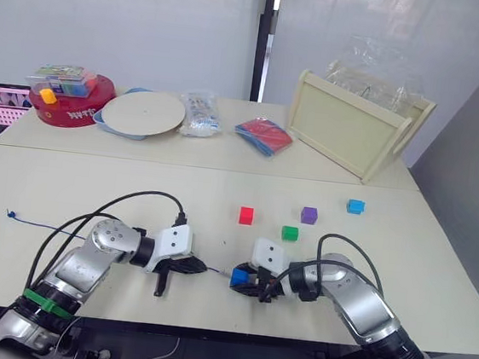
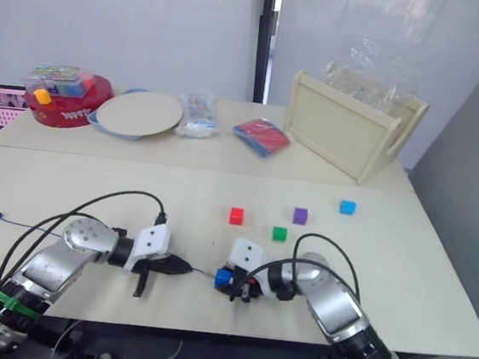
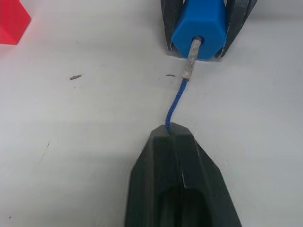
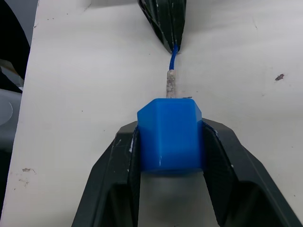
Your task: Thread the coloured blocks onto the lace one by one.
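My right gripper (image 4: 170, 142) is shut on a blue block (image 4: 170, 137), held low over the table near its front edge. My left gripper (image 3: 169, 135) is shut on the dark blue lace (image 3: 175, 101), just behind its pale stiff tip (image 3: 191, 61). That tip sits inside the hole of the blue block (image 3: 201, 30). The lace's tail (image 1: 37, 225) trails left across the table to a small knot (image 1: 10, 214). Loose on the table beyond lie a red block (image 1: 246, 215), a green block (image 1: 289, 233), a purple block (image 1: 308, 215) and a second blue block (image 1: 356, 206).
At the back stand a wooden tray (image 1: 356, 127) on its side, a flat red-and-blue packet (image 1: 264, 136), a clear bag (image 1: 199, 113), a round plate (image 1: 143, 112) and a red tub (image 1: 71, 97). Black cables (image 1: 126, 198) loop over both arms.
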Robot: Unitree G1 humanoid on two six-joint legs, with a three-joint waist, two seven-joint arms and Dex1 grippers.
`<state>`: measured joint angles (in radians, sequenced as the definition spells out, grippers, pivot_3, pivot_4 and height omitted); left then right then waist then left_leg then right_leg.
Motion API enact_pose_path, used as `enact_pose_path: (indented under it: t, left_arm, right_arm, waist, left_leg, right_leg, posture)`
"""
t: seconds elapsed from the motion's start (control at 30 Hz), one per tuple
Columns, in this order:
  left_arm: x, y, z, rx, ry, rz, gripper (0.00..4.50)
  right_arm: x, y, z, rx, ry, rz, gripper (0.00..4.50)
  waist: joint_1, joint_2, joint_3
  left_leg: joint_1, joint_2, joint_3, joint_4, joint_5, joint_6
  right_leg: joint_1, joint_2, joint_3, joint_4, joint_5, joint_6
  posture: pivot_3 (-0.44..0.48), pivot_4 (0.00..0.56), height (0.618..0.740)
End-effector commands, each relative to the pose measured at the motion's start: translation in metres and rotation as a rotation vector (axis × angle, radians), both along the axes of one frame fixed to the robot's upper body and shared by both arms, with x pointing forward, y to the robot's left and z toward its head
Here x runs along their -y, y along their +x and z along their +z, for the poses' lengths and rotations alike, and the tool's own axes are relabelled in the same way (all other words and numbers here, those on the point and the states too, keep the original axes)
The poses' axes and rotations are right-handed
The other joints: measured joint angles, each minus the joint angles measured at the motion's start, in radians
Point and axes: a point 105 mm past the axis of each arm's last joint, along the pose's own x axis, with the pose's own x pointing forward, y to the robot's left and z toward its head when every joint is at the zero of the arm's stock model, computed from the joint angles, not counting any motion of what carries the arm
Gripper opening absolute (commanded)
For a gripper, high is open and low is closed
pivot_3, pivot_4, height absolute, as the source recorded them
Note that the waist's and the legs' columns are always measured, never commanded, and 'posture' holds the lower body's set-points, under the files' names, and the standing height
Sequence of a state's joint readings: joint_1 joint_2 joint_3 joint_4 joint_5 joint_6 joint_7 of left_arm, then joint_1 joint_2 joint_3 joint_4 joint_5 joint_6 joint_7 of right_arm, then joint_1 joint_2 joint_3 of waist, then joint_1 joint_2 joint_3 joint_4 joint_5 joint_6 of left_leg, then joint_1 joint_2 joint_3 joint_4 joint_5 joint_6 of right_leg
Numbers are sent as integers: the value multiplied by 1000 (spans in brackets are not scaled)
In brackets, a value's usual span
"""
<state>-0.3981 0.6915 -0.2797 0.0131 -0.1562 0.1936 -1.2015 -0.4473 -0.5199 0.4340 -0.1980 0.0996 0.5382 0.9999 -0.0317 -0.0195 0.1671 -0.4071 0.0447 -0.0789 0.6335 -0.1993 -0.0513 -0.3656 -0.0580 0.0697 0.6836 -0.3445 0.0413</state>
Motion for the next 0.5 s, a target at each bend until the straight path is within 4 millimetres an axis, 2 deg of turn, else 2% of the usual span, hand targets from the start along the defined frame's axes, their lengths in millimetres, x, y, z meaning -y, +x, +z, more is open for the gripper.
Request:
enact_pose_path:
  t: [0.03, 0.2, 0.37, 0.5]
  left_arm:
    - [18, -4, -1, 3, -27, -46, 37]
    - [38, -4, 16, 42, -72, -80, 37]
    - [41, -12, 24, 29, -78, -108, 37]
    - [36, -15, 23, 12, -48, -109, 37]
  right_arm:
    - [9, 3, -5, -10, -24, -54, 1292]
    - [9, 3, -5, -10, -28, -58, 1292]
    - [9, 2, -6, -12, -30, -61, 1292]
    - [8, 3, -7, -15, -29, -64, 1292]
  waist:
    - [5, 0, 0]
    - [6, 0, 0]
    - [5, 0, 0]
    - [4, 0, 0]
  left_leg:
    - [0, 0, 0, 0, 0, 0]
    - [0, 0, 0, 0, 0, 0]
    - [0, 0, 0, 0, 0, 0]
    - [0, 0, 0, 0, 0, 0]
  right_leg:
    - [0, 0, 0, 0, 0, 0]
    - [0, 0, 0, 0, 0, 0]
    - [0, 0, 0, 0, 0, 0]
    - [0, 0, 0, 0, 0, 0]
  posture:
    - [0, 150, 740]
    - [0, 150, 740]
    - [0, 150, 740]
    - [0, 150, 740]
